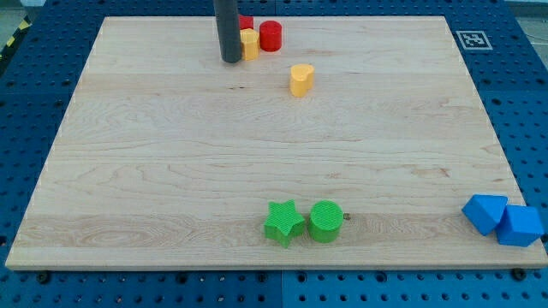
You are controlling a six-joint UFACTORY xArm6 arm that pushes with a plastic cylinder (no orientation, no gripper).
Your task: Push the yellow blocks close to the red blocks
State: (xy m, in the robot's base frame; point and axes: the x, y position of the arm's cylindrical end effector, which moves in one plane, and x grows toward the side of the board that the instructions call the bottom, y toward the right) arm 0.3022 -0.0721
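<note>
My tip (231, 60) rests on the board near the view's top, just left of a yellow block (250, 44) and touching or nearly touching it. A red cylinder (271, 36) stands right of that yellow block. A second red block (246, 22) shows partly behind the rod and the yellow block; its shape cannot be made out. A yellow heart-shaped block (300, 79) sits apart, lower and to the right of this group.
A green star (283, 222) and a green cylinder (325, 222) sit side by side near the board's bottom edge. Two blue blocks (485, 213) (520, 226) lie at the bottom right corner, partly off the wooden board (171, 171). A marker tag (472, 39) is at the top right.
</note>
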